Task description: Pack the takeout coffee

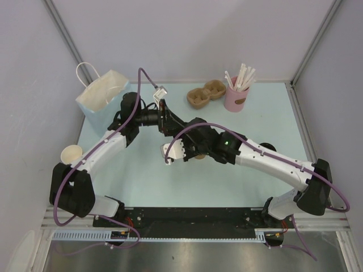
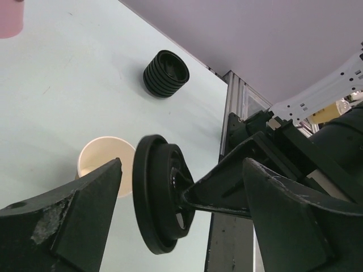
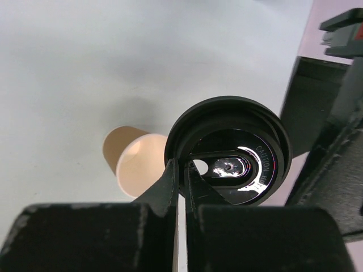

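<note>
The takeout coffee's tan paper cup (image 3: 139,164) stands open on the pale table, cream inside, also seen in the left wrist view (image 2: 105,161). Its round black lid (image 3: 227,153) hangs on edge in the air above and beside the cup, apart from it. My right gripper (image 3: 182,164) is shut on the lid's rim. My left gripper (image 2: 182,170) stands open with its fingers either side of the lid (image 2: 161,192), not touching it. From above, the two grippers meet at mid-table, left (image 1: 168,122) and right (image 1: 182,139), and hide the lid.
A light blue paper bag (image 1: 102,99) stands at the back left. A cardboard cup carrier (image 1: 207,93) and a pink cup of straws (image 1: 237,93) sit at the back. A stack of black lids (image 2: 165,73) lies at the right, lidless cups (image 1: 72,154) at the left.
</note>
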Motion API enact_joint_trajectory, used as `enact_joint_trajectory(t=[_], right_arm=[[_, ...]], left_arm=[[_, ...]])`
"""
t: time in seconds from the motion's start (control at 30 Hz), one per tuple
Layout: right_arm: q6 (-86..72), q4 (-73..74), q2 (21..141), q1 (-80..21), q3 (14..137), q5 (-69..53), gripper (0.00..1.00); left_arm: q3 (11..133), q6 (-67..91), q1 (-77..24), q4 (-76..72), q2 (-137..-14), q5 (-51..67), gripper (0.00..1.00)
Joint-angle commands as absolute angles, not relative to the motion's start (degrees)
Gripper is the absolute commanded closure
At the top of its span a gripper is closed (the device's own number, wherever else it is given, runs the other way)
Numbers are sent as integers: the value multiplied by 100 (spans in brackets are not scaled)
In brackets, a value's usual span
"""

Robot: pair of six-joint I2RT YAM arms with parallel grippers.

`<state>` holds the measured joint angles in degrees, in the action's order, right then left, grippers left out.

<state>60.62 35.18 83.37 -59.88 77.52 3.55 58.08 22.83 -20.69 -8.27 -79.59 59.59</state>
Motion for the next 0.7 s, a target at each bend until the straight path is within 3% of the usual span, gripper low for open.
enact_joint_trajectory(t=[0.0, 0.23, 0.47, 0.67], right_arm=[[5792, 3797, 8007, -5924, 7875, -192, 100], [5494, 4306, 7726, -5450, 7875, -1150, 100], [5142, 4535, 7576, -4616, 7875, -2038, 100], [4650, 4597, 7874, -4061, 7875, -2636, 100]], left_arm=[[6047, 2153, -1978, -923, -7691, 5977, 3], [6328, 1609, -1662, -362, -7489, 5564, 1], [6961, -376, -1415, 1343, -7225, 4361, 1], [6103, -1028, -1415, 1328, -6636, 4095, 1]])
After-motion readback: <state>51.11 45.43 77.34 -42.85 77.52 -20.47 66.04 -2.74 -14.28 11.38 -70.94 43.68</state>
